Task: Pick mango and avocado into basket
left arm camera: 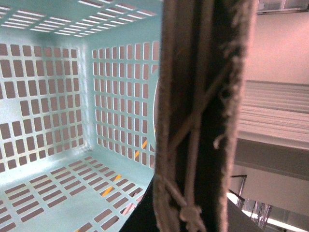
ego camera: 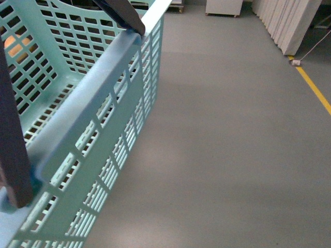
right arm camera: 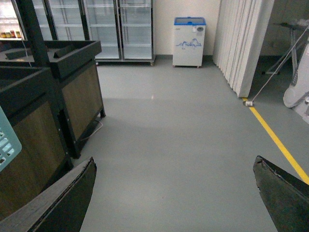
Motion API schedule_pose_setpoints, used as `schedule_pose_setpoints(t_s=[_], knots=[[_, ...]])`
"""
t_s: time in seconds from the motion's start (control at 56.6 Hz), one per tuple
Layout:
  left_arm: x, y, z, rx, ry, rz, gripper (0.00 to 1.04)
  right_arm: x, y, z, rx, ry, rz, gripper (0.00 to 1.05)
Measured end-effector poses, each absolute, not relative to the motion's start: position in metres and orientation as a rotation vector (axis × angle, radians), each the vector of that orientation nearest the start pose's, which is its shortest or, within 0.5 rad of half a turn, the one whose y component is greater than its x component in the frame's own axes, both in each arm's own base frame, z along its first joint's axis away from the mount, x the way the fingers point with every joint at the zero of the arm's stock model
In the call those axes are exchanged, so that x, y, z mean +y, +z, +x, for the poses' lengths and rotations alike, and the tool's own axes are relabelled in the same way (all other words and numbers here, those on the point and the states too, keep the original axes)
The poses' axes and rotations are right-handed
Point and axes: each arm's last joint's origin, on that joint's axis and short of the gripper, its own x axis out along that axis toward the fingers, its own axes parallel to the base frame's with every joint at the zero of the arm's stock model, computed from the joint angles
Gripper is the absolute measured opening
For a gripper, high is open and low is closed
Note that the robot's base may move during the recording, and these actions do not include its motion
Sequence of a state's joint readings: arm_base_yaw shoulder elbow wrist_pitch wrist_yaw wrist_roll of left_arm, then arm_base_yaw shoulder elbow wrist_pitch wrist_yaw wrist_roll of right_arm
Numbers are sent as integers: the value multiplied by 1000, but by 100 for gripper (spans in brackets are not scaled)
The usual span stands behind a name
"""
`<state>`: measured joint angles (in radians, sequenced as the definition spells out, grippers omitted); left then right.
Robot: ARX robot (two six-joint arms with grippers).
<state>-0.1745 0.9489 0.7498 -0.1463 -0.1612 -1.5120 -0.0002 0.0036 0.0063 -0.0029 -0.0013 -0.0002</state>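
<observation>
The turquoise basket fills the left of the front view, lifted above the grey floor. My left gripper is shut on its brown-grey handle, which is ribbed underneath; the gripper's own fingers show on either side of it. In the left wrist view the slotted base and walls hold nothing. An orange patch shows through the far wall's slots in the front view; I cannot tell what it is. The avocado is out of view. My right gripper hangs open over bare floor, with nothing between its dark fingers.
Dark wooden display stands stand beside the right arm, with glass-door fridges and a small chest freezer behind. A white folding partition and a yellow floor line run along the far side. Grey floor stretches ahead.
</observation>
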Motion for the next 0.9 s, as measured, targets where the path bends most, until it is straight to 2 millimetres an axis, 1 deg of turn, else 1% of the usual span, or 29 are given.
schedule_pose_setpoints(t_s=[0.901], knots=[[-32,297,206,278,237,-1441,7,0,165,98,0,-3,-1,97]])
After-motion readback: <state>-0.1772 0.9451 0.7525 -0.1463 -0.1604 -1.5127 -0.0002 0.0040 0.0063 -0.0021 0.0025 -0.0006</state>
